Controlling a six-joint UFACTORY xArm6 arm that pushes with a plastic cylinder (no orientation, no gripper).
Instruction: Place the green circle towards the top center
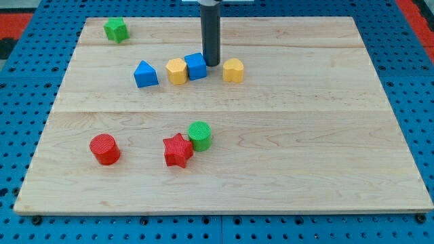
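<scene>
The light, stiff green plastic cylinder (200, 135) looked best pushed from its bottom side; my tip (211, 65), a jawless tool holding nothing, stood well apart towards the view's top.

This looks like a robot lab. A flat wooden board (325, 135) sits on a blue table full of small holes (420, 88), the kind used for bolting gear down. Little plastic toy blocks lie on the board.
</scene>
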